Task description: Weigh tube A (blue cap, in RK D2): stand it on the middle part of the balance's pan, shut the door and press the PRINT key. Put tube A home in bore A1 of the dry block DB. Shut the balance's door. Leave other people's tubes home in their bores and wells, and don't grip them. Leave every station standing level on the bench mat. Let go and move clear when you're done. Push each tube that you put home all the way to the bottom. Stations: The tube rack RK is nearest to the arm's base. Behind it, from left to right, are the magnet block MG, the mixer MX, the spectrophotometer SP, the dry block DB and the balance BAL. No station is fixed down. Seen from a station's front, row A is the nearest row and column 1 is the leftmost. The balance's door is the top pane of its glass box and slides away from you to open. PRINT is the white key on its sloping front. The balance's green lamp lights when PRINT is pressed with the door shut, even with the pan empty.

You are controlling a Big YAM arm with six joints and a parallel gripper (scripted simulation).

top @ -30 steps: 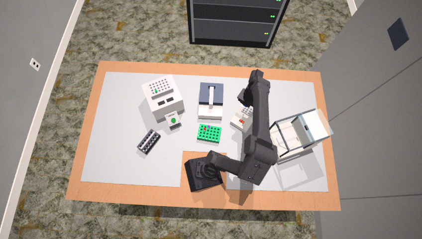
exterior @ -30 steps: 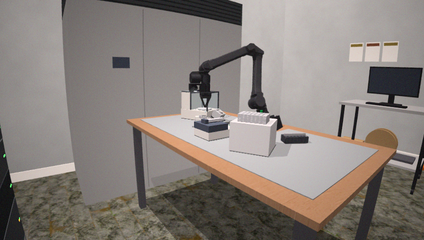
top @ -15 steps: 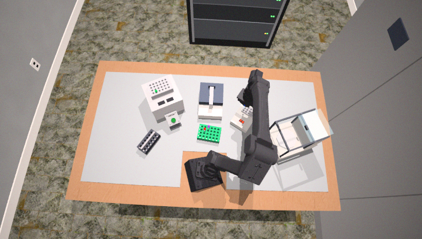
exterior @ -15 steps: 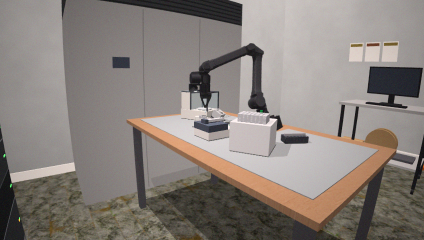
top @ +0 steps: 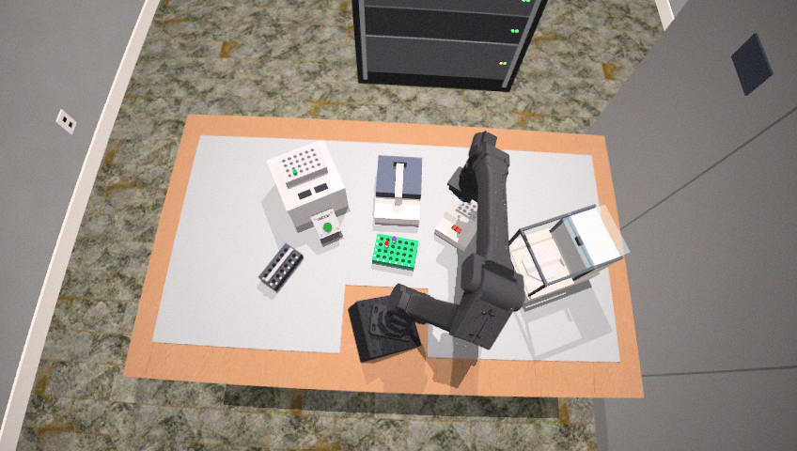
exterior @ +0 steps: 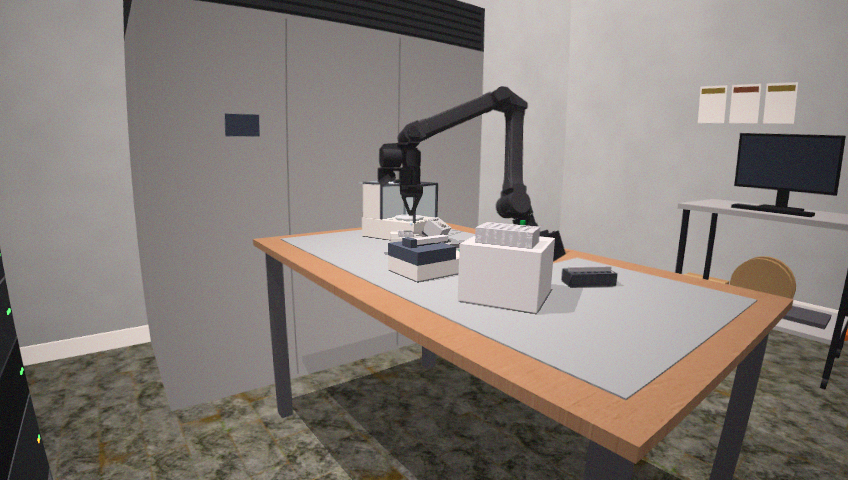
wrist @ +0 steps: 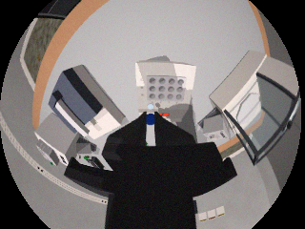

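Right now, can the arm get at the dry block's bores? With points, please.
Probably yes: the gripper (top: 461, 196) (exterior: 413, 214) (wrist: 150, 114), shut on tube A (top: 461, 199) (wrist: 151, 119), is above the block's near side, and the bores (top: 465, 209) (wrist: 162, 89) lie uncovered just ahead. Final alignment with A1 I can't confirm.

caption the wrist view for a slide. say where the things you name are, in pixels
Gripper (top: 461, 196) (exterior: 414, 220) (wrist: 150, 114) shut on the blue-capped tube (wrist: 151, 119) near the dry block (top: 448, 230) (wrist: 141, 72), balance (top: 559, 296) (exterior: 371, 227) (wrist: 233, 78) off to the right.

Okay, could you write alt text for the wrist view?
Black gripper grips a blue-capped tube near a pale dry block with rows of bores; a glass-boxed balance stands right, a navy-topped spectrophotometer left.
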